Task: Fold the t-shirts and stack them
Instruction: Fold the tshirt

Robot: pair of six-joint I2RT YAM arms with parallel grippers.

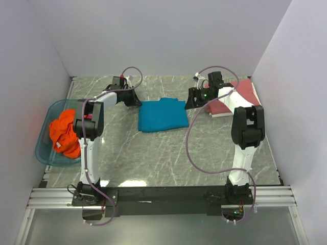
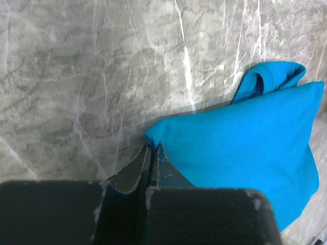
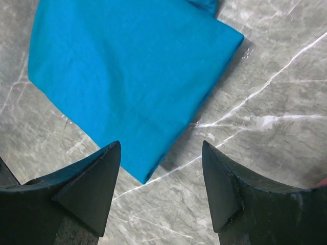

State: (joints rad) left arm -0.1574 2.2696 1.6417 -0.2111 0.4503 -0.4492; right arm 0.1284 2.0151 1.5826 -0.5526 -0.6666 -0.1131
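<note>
The teal blue t-shirt (image 1: 162, 115) lies folded into a rough rectangle at the middle of the table. My left gripper (image 1: 137, 101) is at its far left corner and is shut on that corner, as the left wrist view shows: the fingertips (image 2: 153, 147) pinch the cloth (image 2: 245, 138). My right gripper (image 1: 190, 102) is open and empty just above the shirt's right corner (image 3: 122, 66), with that corner between its spread fingers (image 3: 161, 144). The dusty red t-shirt (image 1: 240, 94) lies folded at the back right, partly behind the right arm. The bright orange t-shirt (image 1: 64, 131) is crumpled in the tub.
A translucent blue plastic tub (image 1: 43, 148) stands at the left edge of the marble table and holds the orange shirt. White walls enclose the back and both sides. Purple cables loop above both arms.
</note>
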